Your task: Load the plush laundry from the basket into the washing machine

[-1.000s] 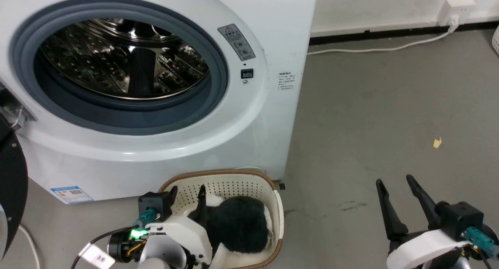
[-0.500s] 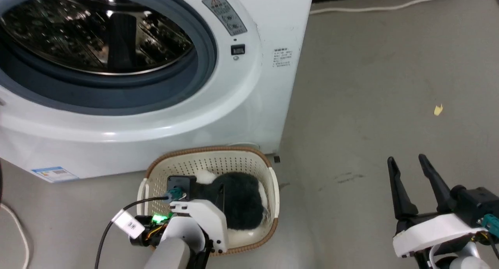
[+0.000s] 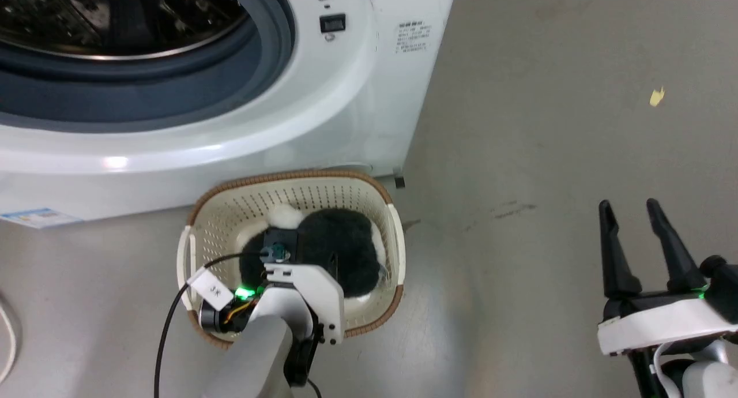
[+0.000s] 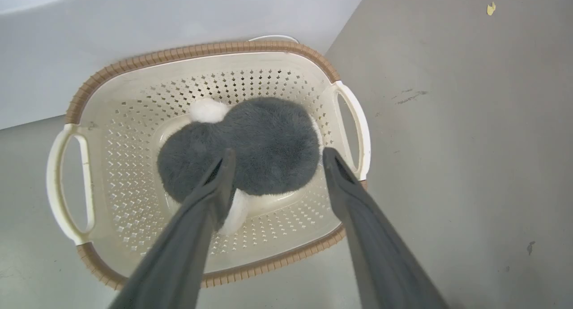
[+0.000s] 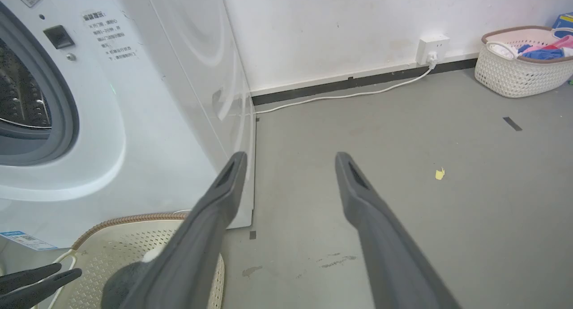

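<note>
While the plush laundry (image 4: 268,134) is lying in the basket (image 4: 201,50) before the washing machine (image 3: 346,115), the left hand (image 4: 277,151) is hovering wide open above it, holding nothing; the right hand (image 3: 628,204) is hovering open and empty, well aside.

plush laundry (image 4: 264,143): black, white patches | basket (image 4: 130,121): cream, perforated, brown rim

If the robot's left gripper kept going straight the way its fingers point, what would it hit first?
Most likely the plush laundry: the left gripper points down into the basket with its open fingers aimed at the dark bundle. How close it already is, the pictures do not settle.
</note>
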